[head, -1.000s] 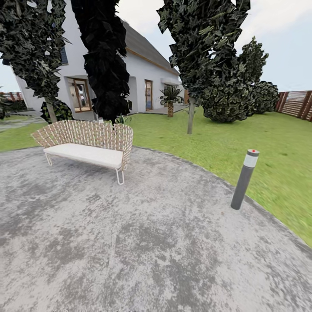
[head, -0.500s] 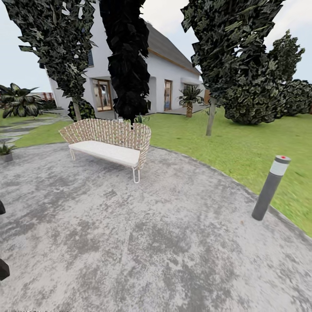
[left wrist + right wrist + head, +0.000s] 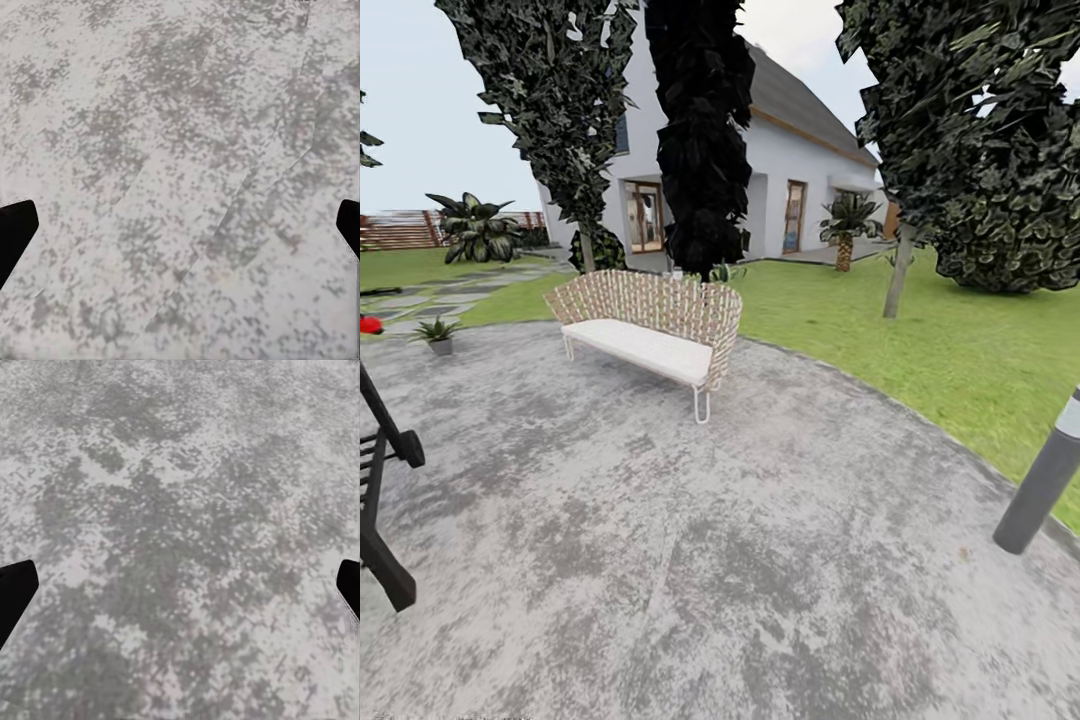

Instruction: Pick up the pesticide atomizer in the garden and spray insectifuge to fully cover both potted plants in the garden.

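Note:
I stand on the round grey paved area [image 3: 710,560] of the garden, with lawn [image 3: 920,350] to the right. One of the potted plants [image 3: 437,333], a low green rosette in a grey pot, sits at the paving's far left edge. Nearer, at the picture's edge, a small red thing [image 3: 369,324] shows at the top of a black frame; I cannot tell whether it is the pesticide atomizer. Insectifuge is too small to make out from here. My left gripper [image 3: 180,225] and right gripper [image 3: 180,592] both hang open over bare paving, fingertips wide apart.
A woven bench [image 3: 650,325] with a white seat stands ahead. A grey lamp post [image 3: 1043,485] rises at the paving's right rim. A black slatted frame [image 3: 380,500] juts in at the left. Trees, a white house, stepping stones [image 3: 430,300] and a fence lie beyond.
The whole view has swung left: bench and lamp post slid right in the picture. The potted plant, the red thing and the black frame have come into sight at the left.

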